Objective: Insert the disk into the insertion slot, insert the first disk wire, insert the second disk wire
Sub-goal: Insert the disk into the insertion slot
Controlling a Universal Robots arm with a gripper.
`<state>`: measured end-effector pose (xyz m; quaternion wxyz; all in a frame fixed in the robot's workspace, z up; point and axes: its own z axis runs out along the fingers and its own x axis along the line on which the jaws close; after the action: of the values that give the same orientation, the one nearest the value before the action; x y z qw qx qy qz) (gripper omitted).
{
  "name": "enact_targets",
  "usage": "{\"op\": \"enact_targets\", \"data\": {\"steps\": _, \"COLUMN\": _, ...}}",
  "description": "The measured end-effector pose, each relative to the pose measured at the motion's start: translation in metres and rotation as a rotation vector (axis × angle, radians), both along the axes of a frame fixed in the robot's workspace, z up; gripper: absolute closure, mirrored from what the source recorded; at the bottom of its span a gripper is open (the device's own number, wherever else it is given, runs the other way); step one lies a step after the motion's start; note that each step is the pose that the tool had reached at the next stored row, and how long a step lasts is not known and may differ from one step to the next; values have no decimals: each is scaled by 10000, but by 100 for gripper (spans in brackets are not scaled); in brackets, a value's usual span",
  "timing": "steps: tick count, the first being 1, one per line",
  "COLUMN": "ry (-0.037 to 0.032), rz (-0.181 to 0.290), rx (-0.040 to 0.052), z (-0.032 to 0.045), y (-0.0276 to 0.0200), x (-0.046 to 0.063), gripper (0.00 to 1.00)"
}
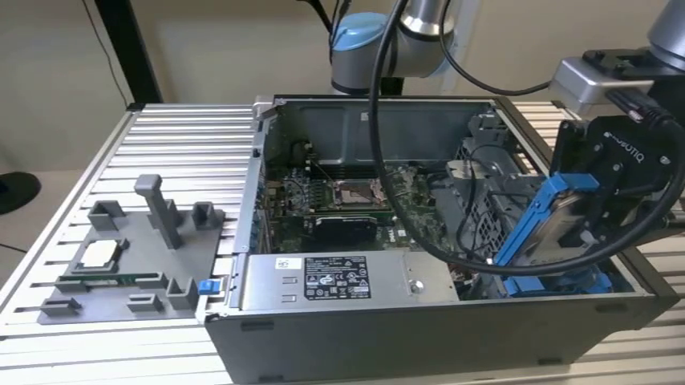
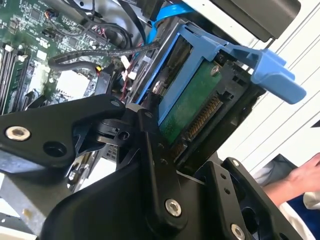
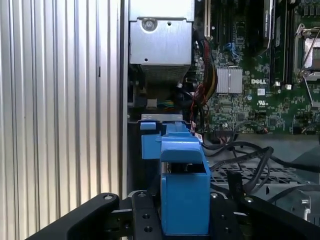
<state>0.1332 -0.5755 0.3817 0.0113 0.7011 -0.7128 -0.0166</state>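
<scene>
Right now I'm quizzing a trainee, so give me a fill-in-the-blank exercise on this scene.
The gripper is shut on the ____.
The disk sits in a plastic frame coloured ____.
The disk is held tilted over the open computer case at the exterior view's ____.
The grey fixture plate lies outside the computer case at the exterior view's ____.
Missing words: disk; blue; right; left.

disk (image 1: pixel 532 220); silver-grey, blue frame; tilted steeply on edge; over open computer case (image 1: pixel 428 329), unseated
</scene>
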Motion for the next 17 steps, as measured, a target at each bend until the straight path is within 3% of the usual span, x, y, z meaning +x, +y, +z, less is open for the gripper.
{"op": "enact_targets", "data": {"steps": 3, "ry": 0, "rz": 0, "rx": 0, "z": -38, "y": 0, "x": 0, "gripper": 100}}
{"op": "enact_targets", "data": {"steps": 8, "ry": 8, "rz": -1, "rx": -2, "z": -41, "y": 0, "x": -1, "gripper": 100}}
{"op": "enact_targets", "data": {"steps": 9, "ry": 9, "rz": -1, "rx": -3, "z": -40, "y": 0, "x": -1, "gripper": 0}}
{"op": "enact_targets", "data": {"steps": 12, "ry": 10, "rz": -1, "rx": -2, "z": -23, "y": -1, "x": 0, "gripper": 0}}
{"op": "enact_targets", "data": {"steps": 15, "ry": 10, "rz": 0, "rx": -1, "z": 77, "y": 0, "x": 0, "gripper": 0}}
{"op": "enact_targets", "data": {"steps": 17, "ry": 10, "rz": 0, "rx": 2, "z": 78, "y": 0, "x": 0, "gripper": 0}}
